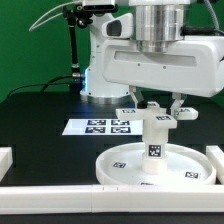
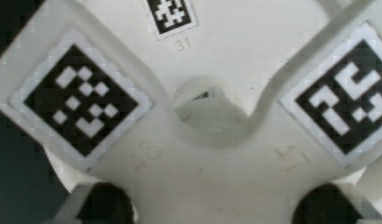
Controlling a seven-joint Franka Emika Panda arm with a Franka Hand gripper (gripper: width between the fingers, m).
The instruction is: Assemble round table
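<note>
In the exterior view, the large rimmed round disc (image 1: 158, 164) lies flat on the black table (image 1: 40, 115), against the white border block (image 1: 110, 201) that runs along the near edge. The short thick cylinder leg (image 1: 155, 145) stands upright at about the middle of the disc, with a black-and-white tag facing the camera. On top of the leg sits the small cross-shaped base (image 1: 156, 114), its tagged arms spreading out to either side. The gripper (image 1: 157, 106) hangs directly above the leg, at the level of the cross. Its two fingers reach down on either side of the cross's hub, but this view does not show whether they touch it. Behind the disc, toward the robot's white pedestal (image 1: 100, 75), the marker board (image 1: 98, 126) lies flat on the table, apart from the disc. Another border block (image 1: 5, 157) stands beside the disc toward the exterior view's right.

In the wrist view, the cross-shaped base (image 2: 202, 110) fills the picture, seen from close above. Two of its tagged arms spread from the hub with a rounded notch between them. The two dark fingertips (image 2: 104, 202) show at the frame's edge, set apart from each other, with white plastic of the cross lying between them. The jaws are partly open, and I cannot tell whether they are pressing on the cross.
</note>
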